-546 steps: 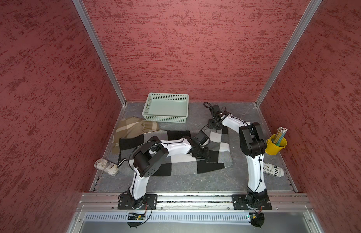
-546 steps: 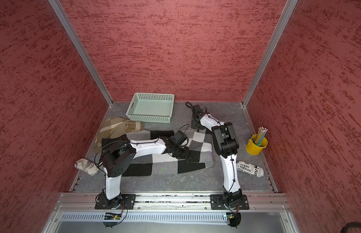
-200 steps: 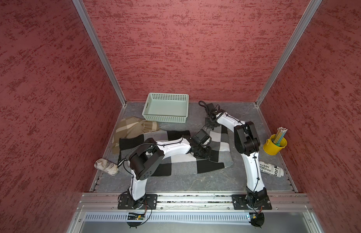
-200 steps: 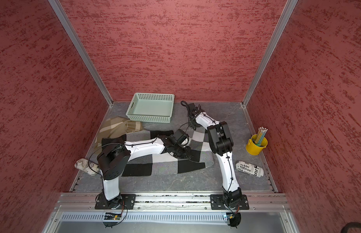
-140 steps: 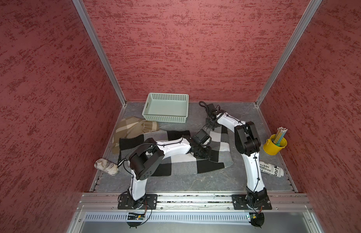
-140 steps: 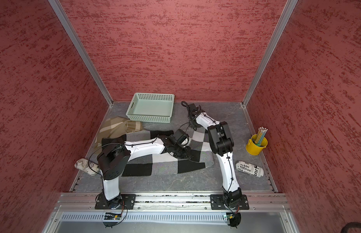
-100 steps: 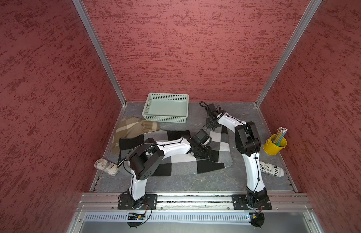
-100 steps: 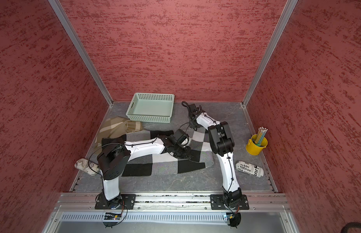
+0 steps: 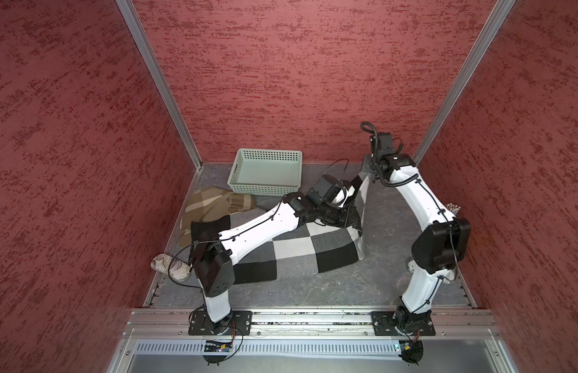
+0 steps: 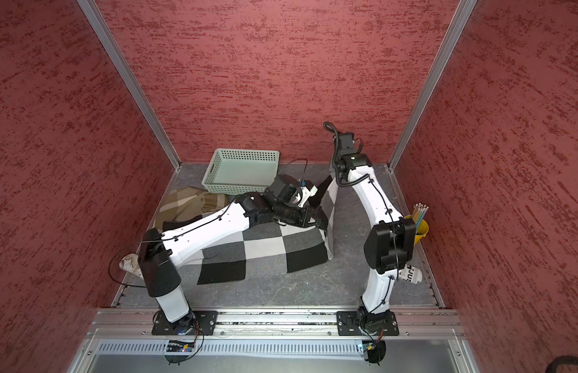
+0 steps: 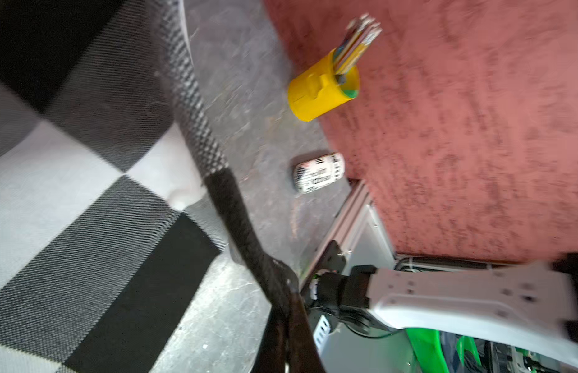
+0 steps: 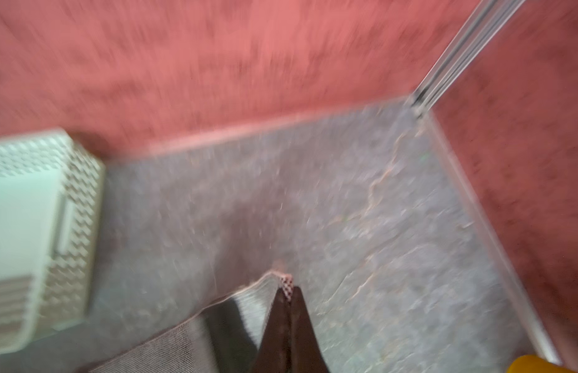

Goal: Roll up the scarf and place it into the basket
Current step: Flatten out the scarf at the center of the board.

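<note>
— What lies farthest left of the basket (image 9: 263, 187)?
— A small pale bundle (image 9: 170, 268), well in front of the basket. A tan cloth (image 9: 213, 202) lies just in front of the basket's left corner.
— And the scarf (image 9: 300, 250)?
— It's outside the basket, spread unrolled on the grey floor (image 9: 313, 290) in front of it (black, grey and white checks). Its right edge stands up off the floor, to the right of the basket.
— Who has hold of it?
— Both. The left gripper (image 11: 286, 287), in front of the basket's right corner, has its jaws pressed together on the scarf's dark edge. The right gripper (image 12: 287, 297), off the basket's right side and higher up, pinches a corner of the scarf between closed jaws. That wrist view is blurred, yet the checked tip shows between the fingers (image 12: 302, 323).
— And further right?
— A yellow bucket of pencils (image 10: 419, 227) and a white printed tube (image 10: 412, 276), both far to the right of the basket and nearer the front.
</note>
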